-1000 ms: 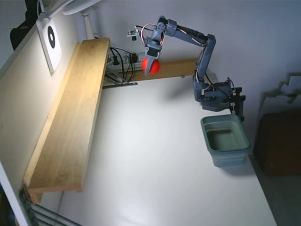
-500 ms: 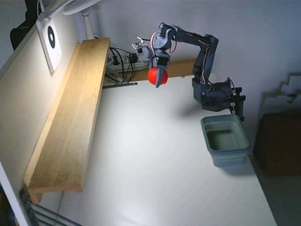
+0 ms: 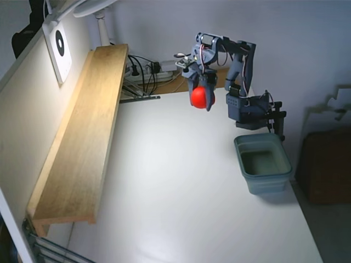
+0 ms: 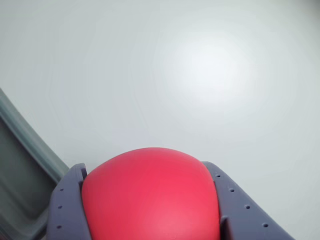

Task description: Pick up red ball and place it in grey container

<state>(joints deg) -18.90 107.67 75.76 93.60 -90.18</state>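
Note:
The red ball (image 3: 201,97) is held between the blue-grey fingers of my gripper (image 3: 203,103), raised above the white table at the back centre in the fixed view. In the wrist view the ball (image 4: 150,195) fills the bottom centre, clamped by a finger on each side (image 4: 65,207). The grey container (image 3: 263,163), a grey-blue tub, stands empty on the table to the right of and nearer than the gripper in the fixed view. Its rim (image 4: 27,142) shows at the left edge of the wrist view.
A long wooden shelf (image 3: 82,137) runs along the left wall. Cables and a power strip (image 3: 145,71) lie at the back. The arm's base (image 3: 255,109) stands just behind the tub. The table's right edge is close to the tub.

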